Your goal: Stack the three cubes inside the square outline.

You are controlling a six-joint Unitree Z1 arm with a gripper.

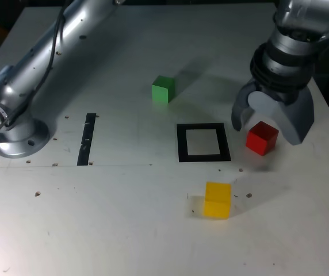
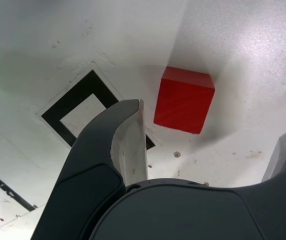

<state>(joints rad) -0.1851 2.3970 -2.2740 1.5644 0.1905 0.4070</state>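
Observation:
The red cube (image 1: 262, 138) rests on the white table just to the exterior view's right of the square outline (image 1: 182, 142). My gripper (image 1: 266, 129) hangs over it, open, one finger on each side and neither touching it. In the wrist view the red cube (image 2: 184, 100) lies between the wide-spread fingers (image 2: 130, 135) of the gripper (image 2: 208, 125), with the square outline (image 2: 68, 102) beside it. The green cube (image 1: 163, 89) sits behind the outline, towards the exterior view's left. In front of the outline stands the yellow cube (image 1: 217, 199). All three cubes are apart.
A narrow black strip (image 1: 87, 138) lies on the table at the exterior view's left, near the arm's base (image 1: 15, 132). The arm's long link (image 1: 55, 40) crosses the far left corner. Small holes dot the tabletop.

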